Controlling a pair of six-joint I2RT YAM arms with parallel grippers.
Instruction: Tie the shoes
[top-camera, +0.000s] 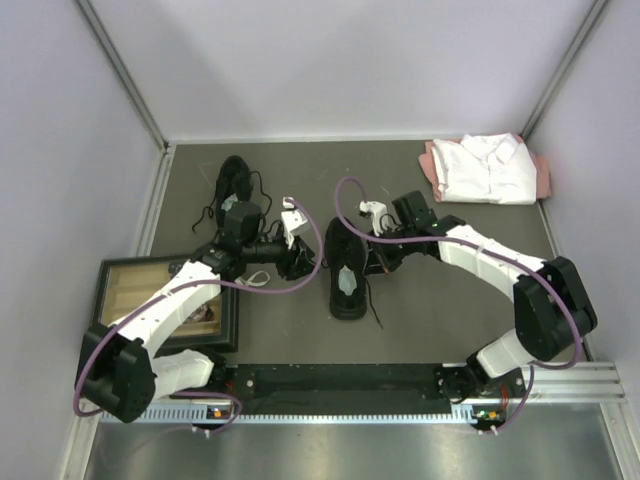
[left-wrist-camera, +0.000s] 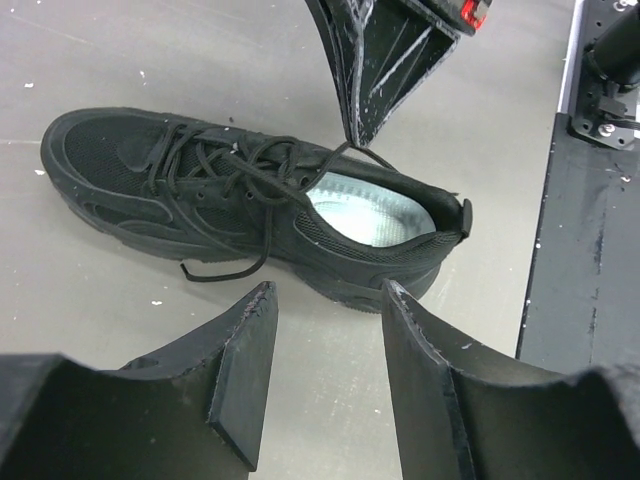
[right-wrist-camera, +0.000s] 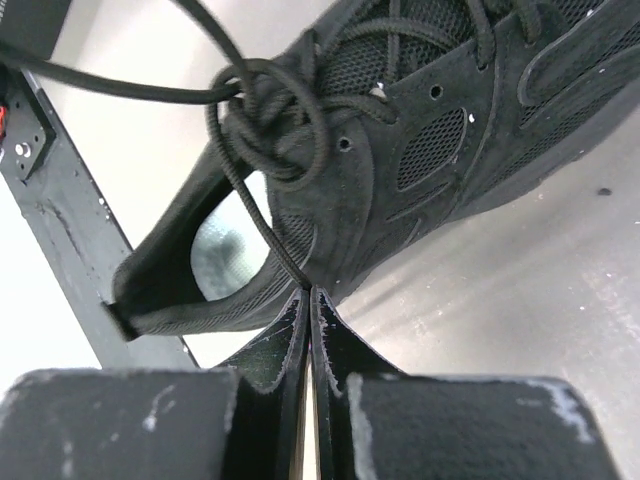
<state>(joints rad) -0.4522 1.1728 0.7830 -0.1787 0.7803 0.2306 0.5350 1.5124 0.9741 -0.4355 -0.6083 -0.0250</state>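
One black shoe (top-camera: 346, 268) with a pale grey insole lies in the middle of the table, toe pointing away. The second black shoe (top-camera: 236, 185) lies at the far left. My right gripper (right-wrist-camera: 308, 292) is shut on a thin black lace (right-wrist-camera: 267, 235) that runs up to a loose knot over the shoe's (right-wrist-camera: 430, 150) eyelets. It sits just right of the shoe in the top view (top-camera: 373, 262). My left gripper (left-wrist-camera: 325, 300) is open and empty, just left of the shoe (left-wrist-camera: 250, 200); it shows in the top view (top-camera: 299, 262). The right gripper's fingers (left-wrist-camera: 365, 70) hold the lace taut beside the shoe.
A folded white shirt (top-camera: 485, 168) lies on a pink cloth at the far right. A dark framed tray (top-camera: 160, 300) sits at the near left, under the left arm. A black rail (top-camera: 340, 380) runs along the near edge. Walls close in the sides.
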